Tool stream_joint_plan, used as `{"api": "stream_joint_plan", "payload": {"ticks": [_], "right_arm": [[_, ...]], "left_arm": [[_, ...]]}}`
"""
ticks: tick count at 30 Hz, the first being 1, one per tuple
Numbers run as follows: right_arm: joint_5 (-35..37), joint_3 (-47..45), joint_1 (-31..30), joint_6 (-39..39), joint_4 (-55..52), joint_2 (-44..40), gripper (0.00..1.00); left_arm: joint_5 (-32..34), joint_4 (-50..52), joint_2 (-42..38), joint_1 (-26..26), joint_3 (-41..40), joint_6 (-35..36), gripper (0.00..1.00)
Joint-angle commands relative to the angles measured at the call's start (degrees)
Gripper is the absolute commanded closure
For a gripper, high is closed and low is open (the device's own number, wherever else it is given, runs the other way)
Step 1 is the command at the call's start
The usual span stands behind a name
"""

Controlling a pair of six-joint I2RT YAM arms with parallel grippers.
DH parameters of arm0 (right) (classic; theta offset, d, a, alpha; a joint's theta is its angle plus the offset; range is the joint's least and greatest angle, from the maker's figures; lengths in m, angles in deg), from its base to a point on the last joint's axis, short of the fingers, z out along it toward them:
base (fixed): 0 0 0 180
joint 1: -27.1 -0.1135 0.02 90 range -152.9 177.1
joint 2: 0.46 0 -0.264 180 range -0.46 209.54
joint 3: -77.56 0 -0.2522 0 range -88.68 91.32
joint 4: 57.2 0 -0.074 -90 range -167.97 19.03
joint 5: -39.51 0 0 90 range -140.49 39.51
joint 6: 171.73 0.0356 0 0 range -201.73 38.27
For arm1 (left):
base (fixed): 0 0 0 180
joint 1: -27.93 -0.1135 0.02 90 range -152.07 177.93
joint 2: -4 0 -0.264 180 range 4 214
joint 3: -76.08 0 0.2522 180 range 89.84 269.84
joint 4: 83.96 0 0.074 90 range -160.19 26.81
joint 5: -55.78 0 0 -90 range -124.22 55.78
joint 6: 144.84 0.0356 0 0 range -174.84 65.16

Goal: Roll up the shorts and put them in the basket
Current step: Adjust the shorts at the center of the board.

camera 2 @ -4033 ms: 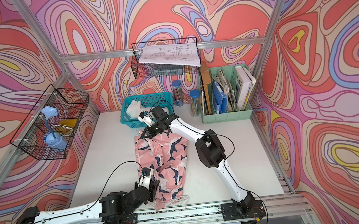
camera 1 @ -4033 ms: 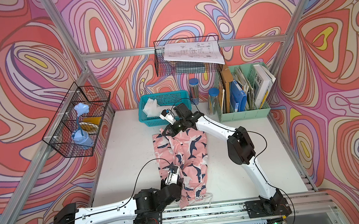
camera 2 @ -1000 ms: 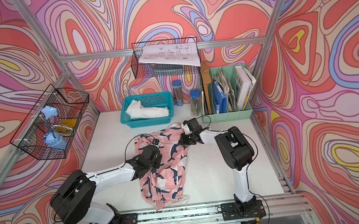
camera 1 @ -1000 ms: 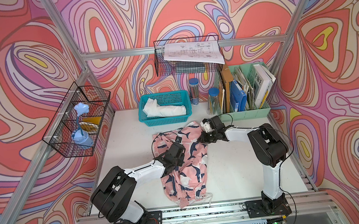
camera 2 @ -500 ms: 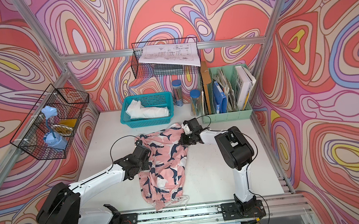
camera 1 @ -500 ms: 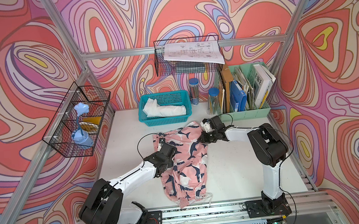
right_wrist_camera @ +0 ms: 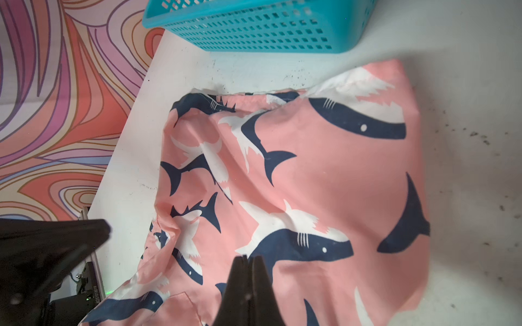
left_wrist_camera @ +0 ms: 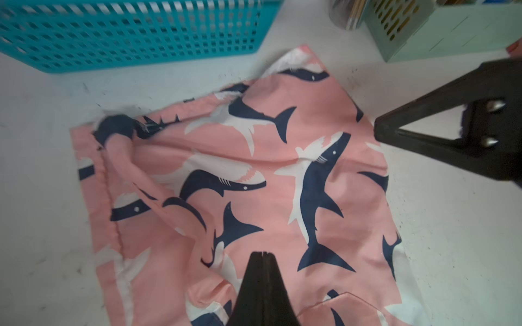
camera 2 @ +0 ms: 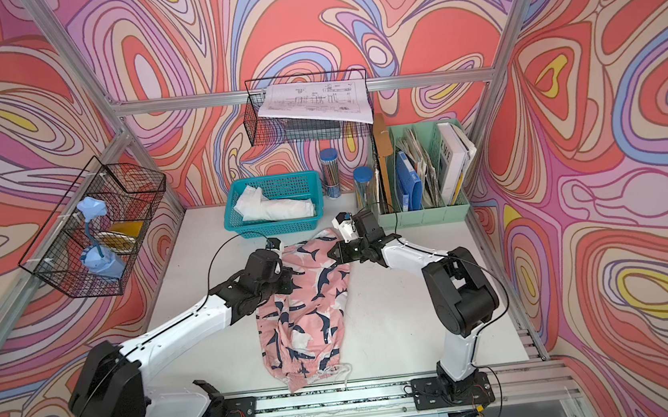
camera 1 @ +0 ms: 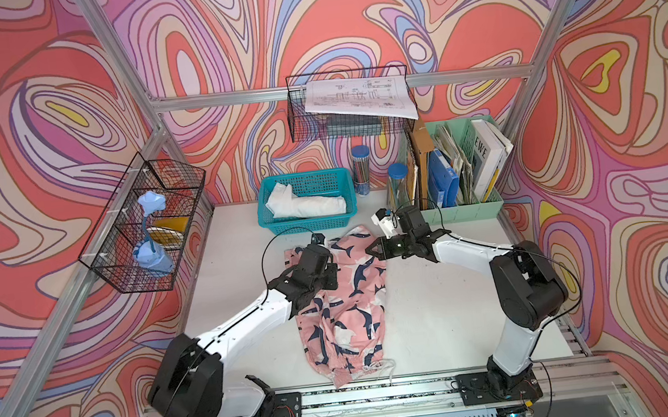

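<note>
Left end effector (left_wrist_camera: pixel 262 255) and right end effector (right_wrist_camera: pixel 248 258) each closed, empty, over the shorts' (camera 1: pixel 345 300) back end. Shorts flat mid-counter (camera 1: pixel 438 312), waistband at front edge. Rolling not started.

Counted at one white bench (camera 1: pixel 438 312): one pair of pink fabric shorts printed with navy-and-white sharks (camera 1: pixel 345 296), two white-and-black robot arms (camera 1: pixel 247 318) (camera 1: pixel 466 253), one turquoise slotted plastic basket (camera 1: pixel 309 224), one white cloth (camera 1: pixel 307 208), two clear cylindrical tubes with blue lids (camera 1: pixel 360 169) (camera 1: pixel 398 182), one mint-green file organiser (camera 1: pixel 466 211); on the walls, two black wire baskets (camera 1: pixel 120 263) (camera 1: pixel 303 124) and one large printed paper sheet (camera 1: pixel 359 98)
</note>
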Motion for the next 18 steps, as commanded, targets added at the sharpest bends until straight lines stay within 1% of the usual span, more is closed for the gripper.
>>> {"api": "stream_joint_plan", "payload": {"ticks": [1,5,9,12,14,18], "right_arm": [[-2.46,-2.32,-0.37,3.15,1.85,2.87,1.0],[-2.26,-3.29,-1.23,3.9,3.22,4.37,1.0],[-4.59,-2.54,-2.53,3.57,3.53,5.96,1.0],[-6.5,-0.09,-3.19,2.66,0.3,9.17,1.0],[-5.55,0.53,-3.19,2.69,-1.1,10.75,1.0],[-0.2,0.68,-3.15,3.53,-3.68,11.75,1.0]], "left_arm": [[-4.0,1.79,6.13,0.2,1.2,-3.69,1.0],[-0.88,6.03,11.02,0.2,3.97,-5.42,1.0],[3.3,8.03,11.09,0.12,3.48,-6.33,1.0],[4.8,9.65,10.78,0.02,3.07,-6.79,1.0],[6.07,10.47,10.7,-0.11,2.37,-7.2,1.0],[7.58,10.97,11.53,-1.29,0.59,-7.75,1.0]]}}
